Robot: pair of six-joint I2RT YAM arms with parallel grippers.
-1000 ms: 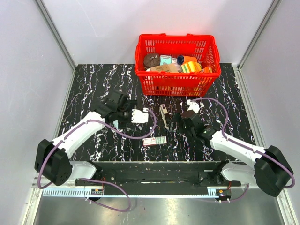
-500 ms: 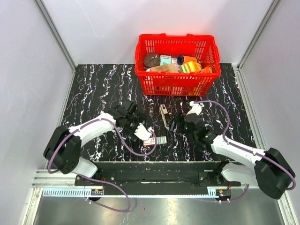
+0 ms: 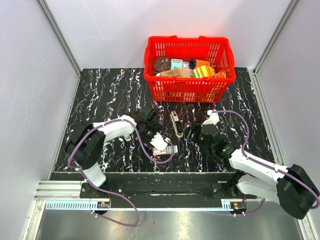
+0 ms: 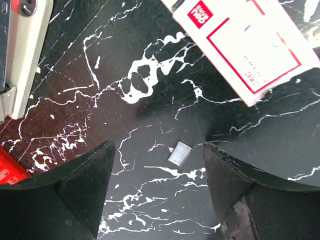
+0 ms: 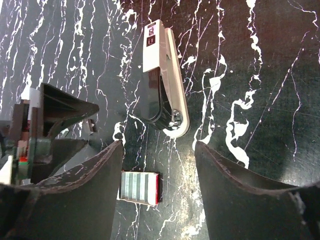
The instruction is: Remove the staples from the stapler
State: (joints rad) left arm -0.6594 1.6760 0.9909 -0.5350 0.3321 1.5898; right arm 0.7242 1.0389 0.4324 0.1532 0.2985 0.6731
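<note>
The stapler [image 3: 175, 124] lies before the basket [image 3: 187, 90] and behind the flat box [image 3: 171, 149].

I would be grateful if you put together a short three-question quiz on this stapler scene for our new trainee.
1. True or false: the stapler lies inside the red basket.
2. In the left wrist view, what lies between the fingers of the left gripper?
A. a small silvery staple strip
B. a pen
C. a coin
3. In one word: is the right gripper open or shut?

Key: 1 false, it lies on the tabletop in front of the basket; 2 A; 3 open.
</note>
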